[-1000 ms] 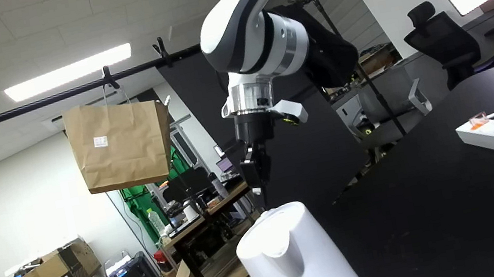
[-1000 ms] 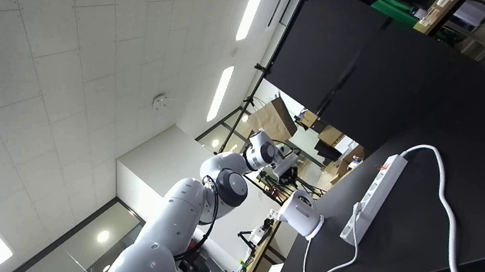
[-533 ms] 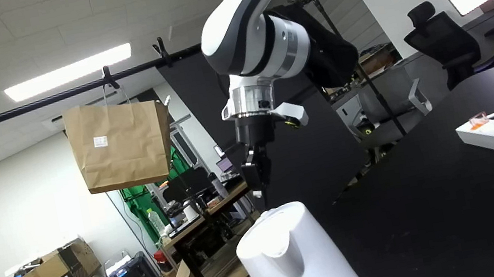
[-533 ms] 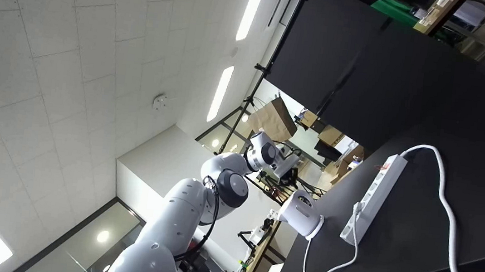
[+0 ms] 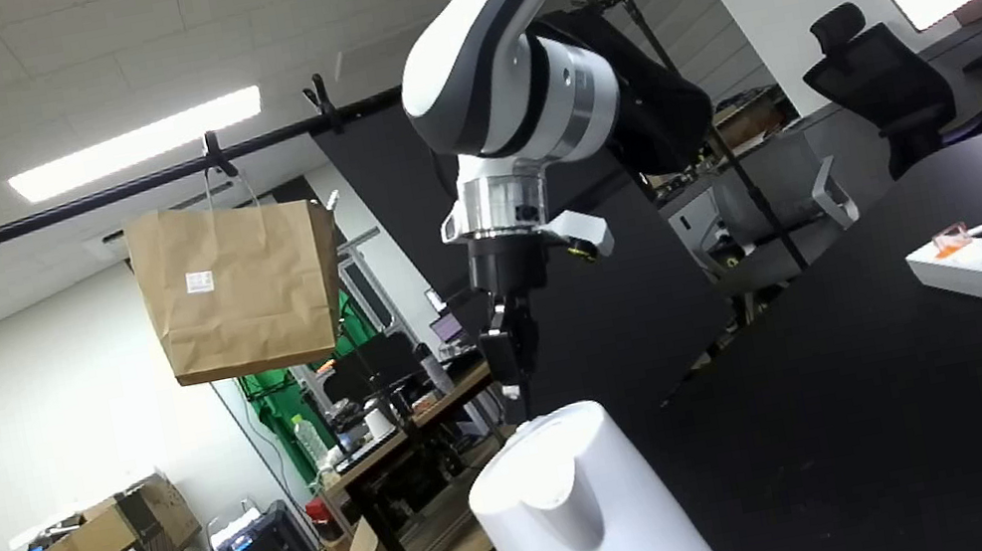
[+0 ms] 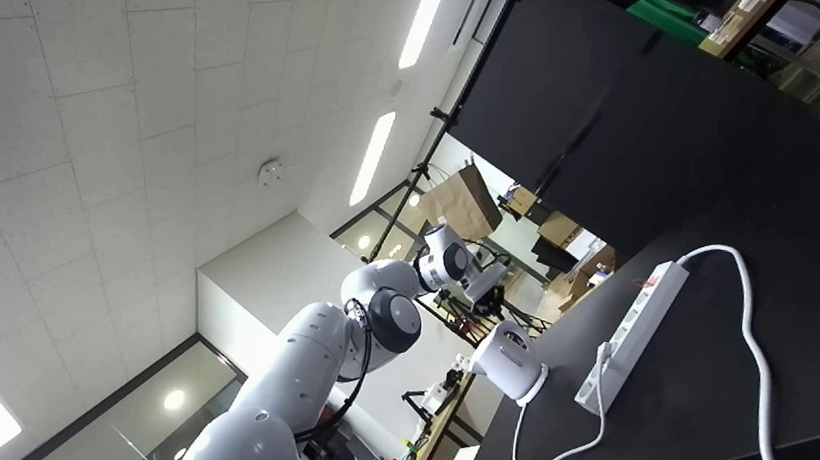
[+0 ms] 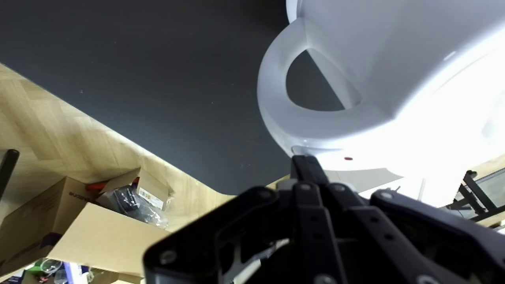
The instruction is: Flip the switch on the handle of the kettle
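Note:
The white kettle stands on the black table in both exterior views. In the wrist view its body fills the upper right, with the loop handle on its left side. A small translucent tab, apparently the switch, sits at the top of the handle, near a small red mark. My gripper is shut with nothing visible between its fingers. Its tips overlap the tab's lower edge in view; I cannot tell whether they touch. In an exterior view the gripper points down just behind the kettle's top.
A white power strip lies on the black table, with the kettle's cord plugged in. Another white cable runs from the strip over the table edge. Open cardboard boxes stand on the floor beyond the table edge.
My gripper has moved down slightly toward the top of the kettle and stays shut. The kettle has not moved.

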Controlling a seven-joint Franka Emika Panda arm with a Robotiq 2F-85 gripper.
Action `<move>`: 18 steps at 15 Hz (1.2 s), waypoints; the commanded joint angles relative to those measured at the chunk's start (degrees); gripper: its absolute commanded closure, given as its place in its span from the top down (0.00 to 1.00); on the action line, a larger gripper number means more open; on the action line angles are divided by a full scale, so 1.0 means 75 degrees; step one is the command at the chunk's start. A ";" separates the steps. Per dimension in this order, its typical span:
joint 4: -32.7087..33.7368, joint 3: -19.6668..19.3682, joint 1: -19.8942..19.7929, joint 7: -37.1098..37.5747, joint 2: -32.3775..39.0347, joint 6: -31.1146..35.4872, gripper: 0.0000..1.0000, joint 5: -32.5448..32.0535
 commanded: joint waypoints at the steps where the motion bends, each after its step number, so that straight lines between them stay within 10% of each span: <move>1: 0.0159 0.0049 0.0019 -0.0038 0.0136 0.0003 0.00 0.0029; 18: 0.0147 0.0052 -0.0068 -0.0098 0.0296 0.0052 0.00 0.0041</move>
